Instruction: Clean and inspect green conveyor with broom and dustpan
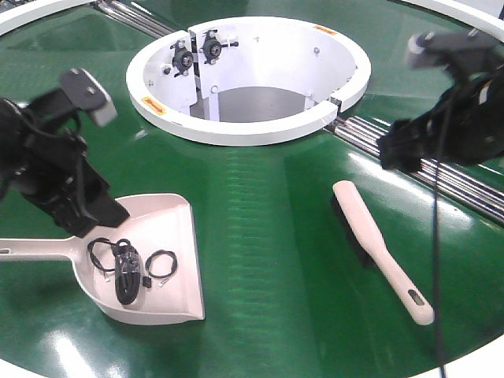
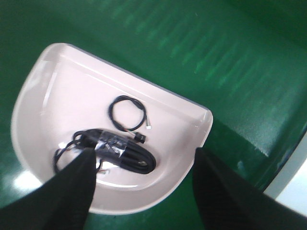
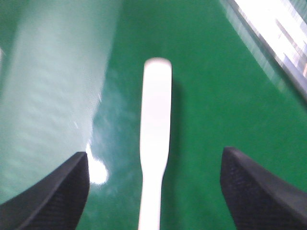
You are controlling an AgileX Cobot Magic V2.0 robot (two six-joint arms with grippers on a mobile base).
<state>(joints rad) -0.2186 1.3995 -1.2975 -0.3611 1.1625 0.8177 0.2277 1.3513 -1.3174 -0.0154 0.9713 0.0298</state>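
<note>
Front view first: green conveyor [image 1: 268,236] fills the frame as the tabletop, with a white ring [image 1: 244,126] around its central opening and steel roller strips [image 1: 409,150] running off to the right. The left arm [image 1: 47,169], black and blurred, leans in from the left edge, its fingers down over the back of the dustpan [image 1: 157,260]. The dustpan lies flat, handle pointing left, and holds a bundled black cable [image 1: 126,276] and a small cable loop [image 1: 161,264]. The right arm [image 1: 449,118] hangs at the upper right, above the roller strips. The broom [image 1: 378,244] lies flat below and to the left of it, well apart, bristles on the belt, handle end nearest the camera. From this view neither arm's fingers can be told as apart or together.

Left wrist view: two black fingers [image 2: 67,191] stand wide apart at the bottom of the frame, holding nothing. The dustpan [image 2: 57,91] sits beyond and between them, its rounded back rim nearest the fingers. The bundled cable [image 2: 120,151] lies just beyond the left-hand fingertip, the small loop [image 2: 127,112] farther out. This view also shows the pan's contents clearly.

Right wrist view: two black fingers [image 3: 53,191] stand wide apart at the lower corners, holding nothing. The broom [image 3: 156,129] runs straight away from the camera through the gap between them, lying on the green belt [image 3: 216,96], touching neither finger. Only this view shows the broom lined up between the fingers. The picture is blurred.
</note>
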